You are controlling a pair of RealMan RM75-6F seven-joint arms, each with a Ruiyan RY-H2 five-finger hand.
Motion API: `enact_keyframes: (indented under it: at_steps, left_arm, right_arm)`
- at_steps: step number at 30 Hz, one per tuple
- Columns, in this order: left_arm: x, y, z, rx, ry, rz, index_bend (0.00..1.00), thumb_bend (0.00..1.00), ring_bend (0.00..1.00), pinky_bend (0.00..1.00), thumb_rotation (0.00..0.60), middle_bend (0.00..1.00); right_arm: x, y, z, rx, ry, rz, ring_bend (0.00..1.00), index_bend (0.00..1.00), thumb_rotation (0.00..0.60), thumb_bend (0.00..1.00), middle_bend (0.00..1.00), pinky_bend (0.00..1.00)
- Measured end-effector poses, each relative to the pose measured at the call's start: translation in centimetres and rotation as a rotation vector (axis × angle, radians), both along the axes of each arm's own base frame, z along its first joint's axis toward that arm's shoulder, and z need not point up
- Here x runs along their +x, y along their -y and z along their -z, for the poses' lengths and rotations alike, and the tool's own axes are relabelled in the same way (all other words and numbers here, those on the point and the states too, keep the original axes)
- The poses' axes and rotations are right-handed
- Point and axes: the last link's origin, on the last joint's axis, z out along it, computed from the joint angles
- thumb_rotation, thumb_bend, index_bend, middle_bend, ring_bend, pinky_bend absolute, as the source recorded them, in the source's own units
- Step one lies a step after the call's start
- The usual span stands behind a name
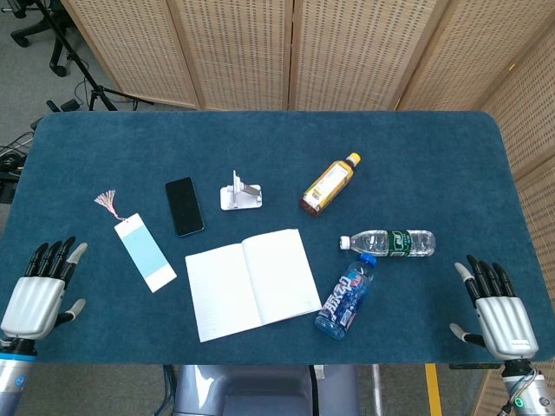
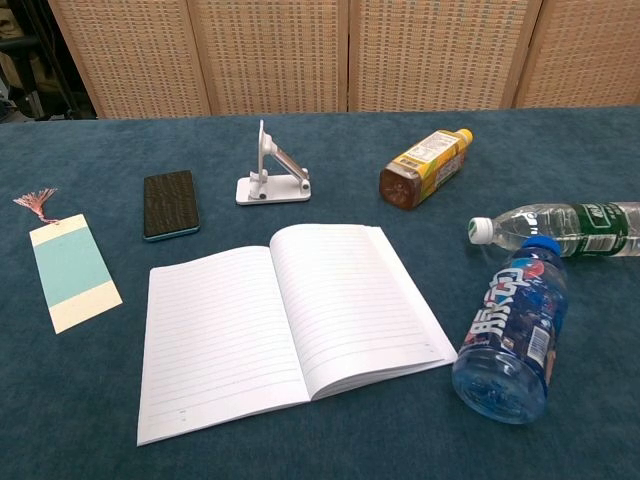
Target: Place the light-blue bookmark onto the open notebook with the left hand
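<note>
The light-blue bookmark (image 1: 145, 252) with a pink tassel lies flat on the blue table, left of the open notebook (image 1: 251, 282); the chest view shows the bookmark (image 2: 73, 270) and the notebook (image 2: 290, 322) too. My left hand (image 1: 40, 291) hovers over the table's front left corner, fingers spread, holding nothing, well short of the bookmark. My right hand (image 1: 498, 309) hovers over the front right corner, fingers also apart and empty. Neither hand appears in the chest view.
A black phone (image 1: 184, 206) and a white phone stand (image 1: 238, 193) lie behind the notebook. An amber bottle (image 1: 329, 185), a clear water bottle (image 1: 388, 243) and a blue drink bottle (image 1: 347, 295) lie on their sides to its right.
</note>
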Motion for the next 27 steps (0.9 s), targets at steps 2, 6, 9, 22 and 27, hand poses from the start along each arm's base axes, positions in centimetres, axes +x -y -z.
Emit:
enact_keyframes:
  at_steps: [2, 6, 9, 22, 27]
  left_arm:
    - [0.0, 0.0, 0.0, 0.0, 0.0, 0.0, 0.0, 0.21, 0.0, 0.0, 0.6, 0.0]
    - [0.1, 0.0, 0.0, 0.002, 0.001, 0.004, 0.0, 0.21, 0.0, 0.0, 0.6, 0.0]
    - [0.2, 0.1, 0.0, 0.003, -0.002, 0.006, 0.0, 0.21, 0.0, 0.0, 0.6, 0.0]
    - [0.5, -1.2, 0.0, -0.023, 0.039, 0.076, 0.0, 0.21, 0.0, 0.0, 0.6, 0.0]
    - [0.8, -3.0, -0.9, -0.092, 0.017, 0.145, 0.0, 0.21, 0.0, 0.0, 0.6, 0.0]
  right_arm:
    - [0.0, 0.0, 0.1, 0.002, -0.002, 0.001, 0.0, 0.0, 0.6, 0.0, 0.0, 0.0]
    - [0.0, 0.0, 0.1, 0.005, -0.003, -0.001, 0.0, 0.0, 0.6, 0.0, 0.0, 0.0]
    - [0.0, 0.0, 0.2, 0.007, -0.004, -0.001, 0.0, 0.0, 0.6, 0.0, 0.0, 0.0]
    - [-0.3, 0.3, 0.1, 0.0, -0.005, 0.017, 0.0, 0.0, 0.6, 0.0, 0.0, 0.0]
    - [-0.3, 0.3, -0.1, -0.01, 0.001, 0.016, 0.0, 0.0, 0.6, 0.0, 0.0, 0.0]
